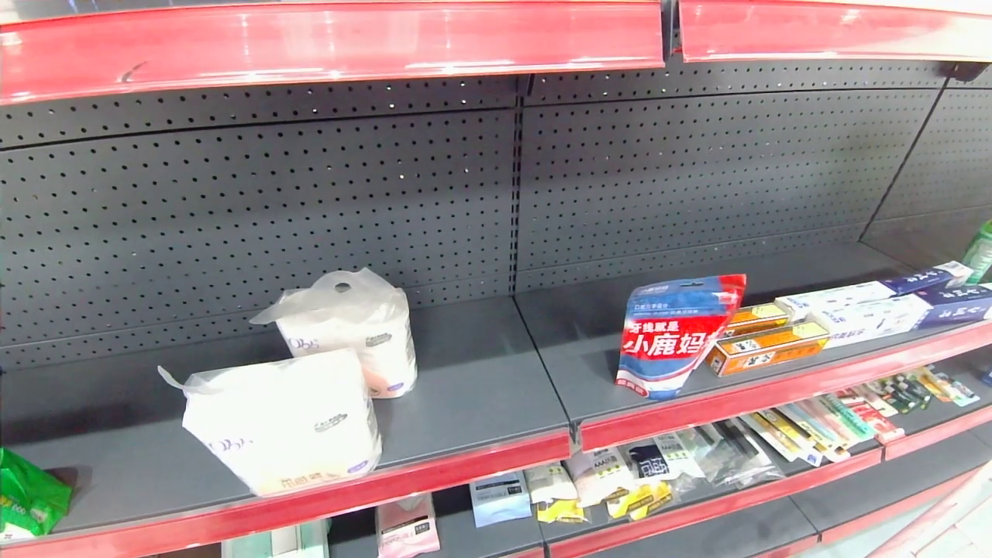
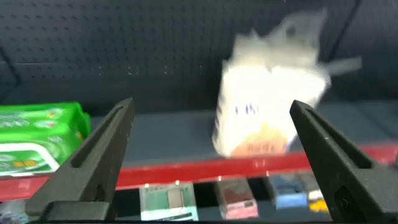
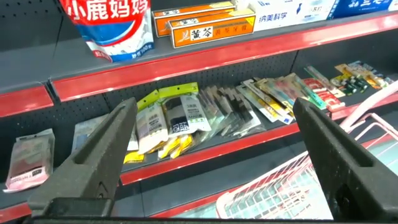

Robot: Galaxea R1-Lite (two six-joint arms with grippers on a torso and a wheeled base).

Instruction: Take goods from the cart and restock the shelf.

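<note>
Two white tissue packs in clear plastic stand on the grey shelf (image 1: 480,387): one at the front (image 1: 283,422), one behind it (image 1: 353,329). My left gripper (image 2: 211,155) is open with nothing in it, facing the front tissue pack (image 2: 267,106) from in front of the shelf's red edge. My right gripper (image 3: 214,155) is open and holds nothing, out in front of the lower shelf of hanging packets (image 3: 180,118). Below it shows the cart's wire rim (image 3: 292,180).
A blue-and-red pouch (image 1: 674,333) stands on the right shelf section beside orange boxes (image 1: 763,345) and toothpaste boxes (image 1: 868,306). A green wipes pack (image 1: 27,496) lies at the far left. Bare shelf lies between the tissue packs and the pouch.
</note>
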